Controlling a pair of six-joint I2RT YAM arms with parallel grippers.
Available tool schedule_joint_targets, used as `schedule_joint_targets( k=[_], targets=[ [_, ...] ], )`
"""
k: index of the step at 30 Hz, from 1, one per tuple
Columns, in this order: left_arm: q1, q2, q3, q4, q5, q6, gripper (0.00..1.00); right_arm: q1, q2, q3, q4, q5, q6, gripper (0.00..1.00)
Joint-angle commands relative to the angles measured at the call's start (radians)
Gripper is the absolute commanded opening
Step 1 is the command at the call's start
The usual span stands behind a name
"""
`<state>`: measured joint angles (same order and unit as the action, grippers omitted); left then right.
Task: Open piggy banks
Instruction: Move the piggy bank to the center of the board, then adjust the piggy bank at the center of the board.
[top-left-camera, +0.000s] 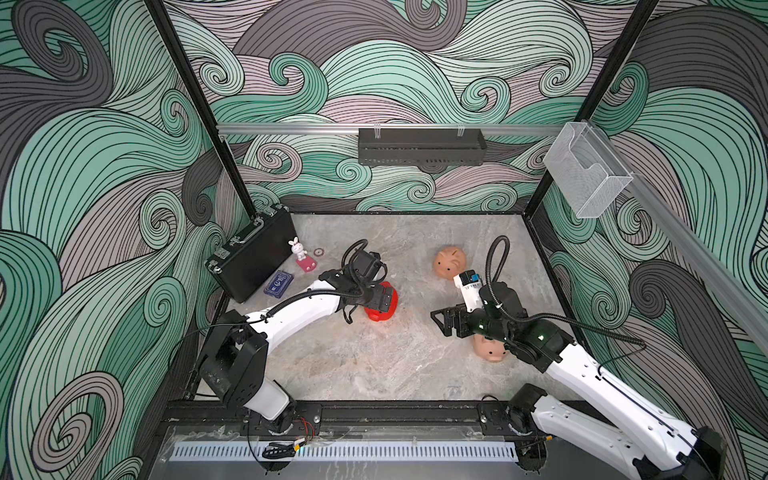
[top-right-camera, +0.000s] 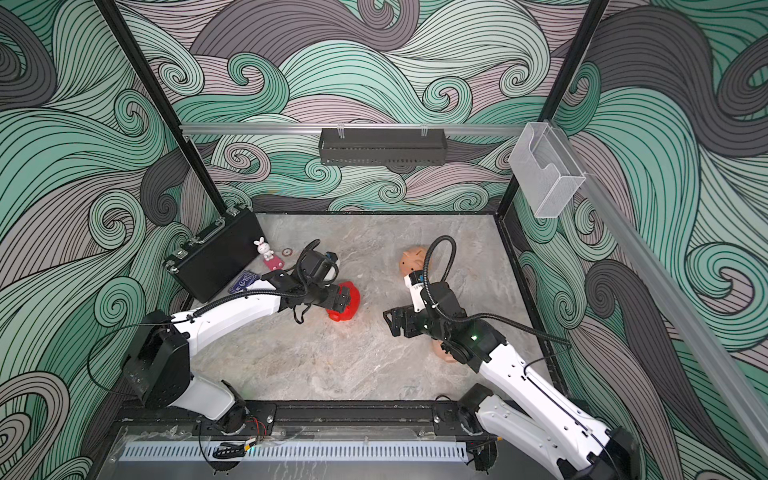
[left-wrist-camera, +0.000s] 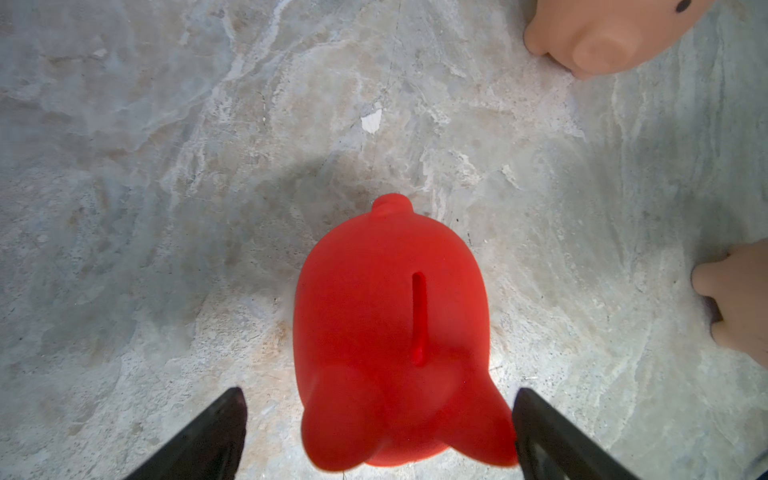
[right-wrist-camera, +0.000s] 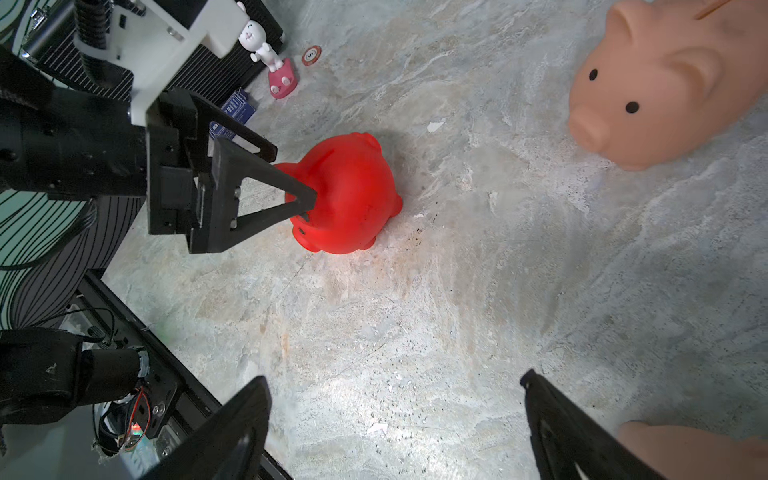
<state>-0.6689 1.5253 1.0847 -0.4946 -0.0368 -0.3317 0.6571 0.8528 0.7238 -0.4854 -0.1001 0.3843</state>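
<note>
Red plastic piggy bank (left-wrist-camera: 395, 340) sits upright at bottom centre of the left wrist view, slot up, belly plug hidden underneath. Left gripper (left-wrist-camera: 378, 432) straddles it wide open, gripping nothing, probably lining up to tip it. Right gripper (right-wrist-camera: 399, 428) hangs open and empty too.

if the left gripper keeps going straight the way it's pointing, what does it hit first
Most likely the red piggy bank: the left gripper is open, its jaws either side of the pig's head end.

One red piggy bank (top-left-camera: 384, 308), two peach-pink piggy banks (top-left-camera: 449, 262) (top-left-camera: 490, 349), one rabbit figurine (top-left-camera: 300, 253), one black case (top-left-camera: 253, 257).
</note>
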Motion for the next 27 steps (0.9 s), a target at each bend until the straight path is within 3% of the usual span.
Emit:
schedule_joint_targets(
  k=[1, 18, 27],
  targets=[
    [-0.006, 0.016, 0.047, -0.030, 0.026, 0.035, 0.99, -0.003, -0.011, -0.014, -0.035, 0.014, -0.027, 0.95],
    [-0.095, 0.106, 0.133, -0.162, -0.179, 0.024, 0.99, -0.002, 0.002, -0.023, -0.040, 0.018, -0.016, 0.95],
    [-0.115, 0.139, 0.149, -0.171, -0.195, 0.020, 0.94, -0.004, 0.007, -0.029, -0.039, 0.017, -0.010, 0.95]
  ],
)
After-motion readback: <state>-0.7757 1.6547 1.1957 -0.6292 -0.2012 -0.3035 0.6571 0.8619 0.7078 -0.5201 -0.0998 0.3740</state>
